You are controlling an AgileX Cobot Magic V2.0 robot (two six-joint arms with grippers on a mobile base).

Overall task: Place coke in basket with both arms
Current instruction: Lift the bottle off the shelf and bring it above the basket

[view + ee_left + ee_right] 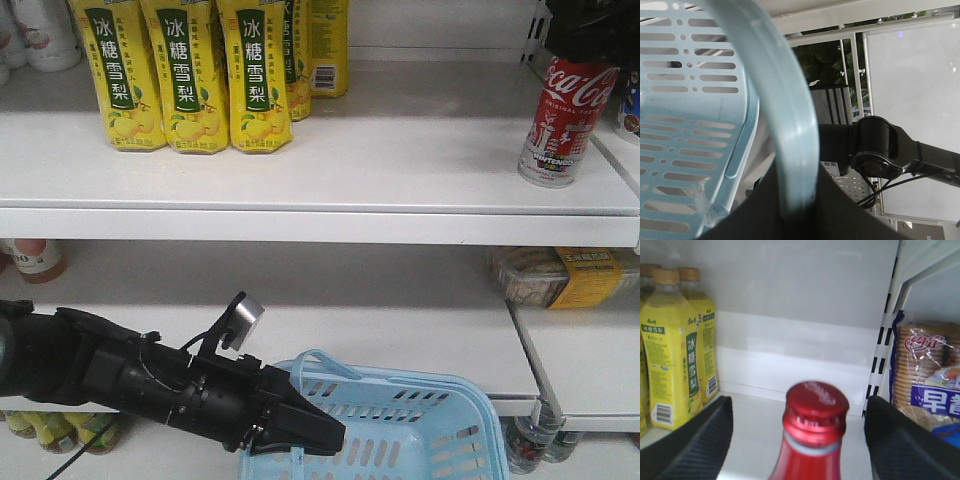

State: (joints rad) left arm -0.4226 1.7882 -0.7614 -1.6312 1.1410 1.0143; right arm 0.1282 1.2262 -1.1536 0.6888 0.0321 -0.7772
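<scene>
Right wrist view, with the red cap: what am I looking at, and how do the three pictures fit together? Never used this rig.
That camera is mounted behind the open right hand, looking out through it; the dark wedges either side are its fingers. The red cap belongs to the coke, standing on the white shelf, not yet gripped. The front view shows everything: yellow bottles on that shelf, the blue basket below. The left wrist camera looks past the left hand, which appears closed on the basket's handle.
</scene>
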